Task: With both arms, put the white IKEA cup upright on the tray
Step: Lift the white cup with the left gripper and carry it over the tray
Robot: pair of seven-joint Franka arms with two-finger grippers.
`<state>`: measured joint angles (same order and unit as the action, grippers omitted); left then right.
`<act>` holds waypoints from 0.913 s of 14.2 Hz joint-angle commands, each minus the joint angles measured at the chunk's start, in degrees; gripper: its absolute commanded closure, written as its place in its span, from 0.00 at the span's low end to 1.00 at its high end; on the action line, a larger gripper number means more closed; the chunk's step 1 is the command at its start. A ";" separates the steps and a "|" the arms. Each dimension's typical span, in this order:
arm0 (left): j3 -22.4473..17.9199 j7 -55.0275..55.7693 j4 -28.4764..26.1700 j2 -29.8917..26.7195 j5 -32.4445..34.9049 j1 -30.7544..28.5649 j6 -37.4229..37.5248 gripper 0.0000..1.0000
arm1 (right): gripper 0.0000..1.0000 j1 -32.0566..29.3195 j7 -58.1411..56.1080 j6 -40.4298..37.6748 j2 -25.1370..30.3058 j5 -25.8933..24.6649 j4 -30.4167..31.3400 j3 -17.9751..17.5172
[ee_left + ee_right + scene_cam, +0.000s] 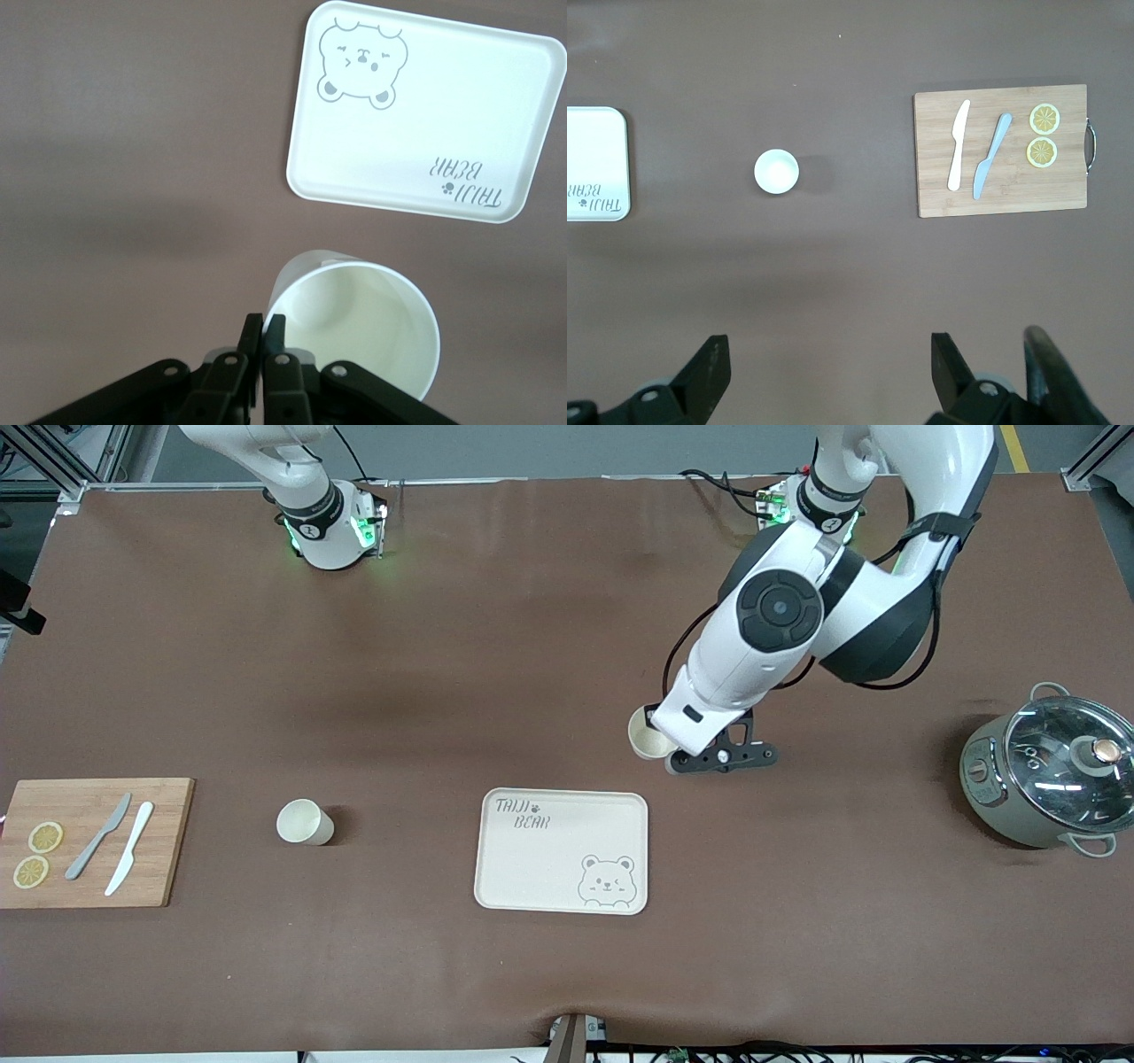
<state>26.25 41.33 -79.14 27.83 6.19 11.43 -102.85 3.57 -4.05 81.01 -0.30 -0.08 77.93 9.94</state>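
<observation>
Fingers (266, 341) of left gripper (700, 757) pinched together on rim wall of one white cup (359, 323), one finger inside, one outside. Cup mouth up, roughly upright, hanging from the grip. Held above bare brown tabletop (496, 646), just off the tray's edge on the left arm's side and a little farther from the front camera than the tray; not yet over it. The cup base does not touch the table: it is raised well clear.

Tray (563, 850) flat on table, nothing on it, bear drawing and lettering fully visible.

Right gripper (824, 372) high over the table toward the right arm's end, fingers spread wide apart, holding nothing. Right arm waiting.

Second white cup (304, 821) standing mouth up on the table, between tray and wooden cutting board (93, 841), untouched, almost directly under the right wrist camera.

On the board: two lemon slices (37, 854), grey knife (97, 836), white knife (129, 848). Lidded pot (1045, 775) at the left arm's end of the table. None involved.

Progress, judged: first cup grasped and lifted, placement not done. Remaining: short carry over the tray, lower, release upright. Then, if both cups are meant, second cup left for the right arm: descend, grasp, carry to tray. Roughly a quarter to a third complete.
</observation>
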 commanded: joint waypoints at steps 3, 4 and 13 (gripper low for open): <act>-9.96 1.21 9.44 7.67 2.25 11.13 -0.15 1.00 | 0.00 0.82 0.10 1.34 -0.05 -0.79 -0.24 -0.01; -12.60 1.30 9.61 8.20 1.99 13.50 -1.55 1.00 | 0.00 1.00 0.10 1.95 -0.14 -0.88 -0.24 -0.09; -14.12 1.82 14.27 15.50 1.81 15.99 -11.31 1.00 | 0.00 4.51 -0.08 4.24 -2.59 -3.96 -0.33 -0.01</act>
<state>12.89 42.01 -67.69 41.01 6.59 26.44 -112.63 7.32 -4.08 84.41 -2.46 -2.52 77.94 9.75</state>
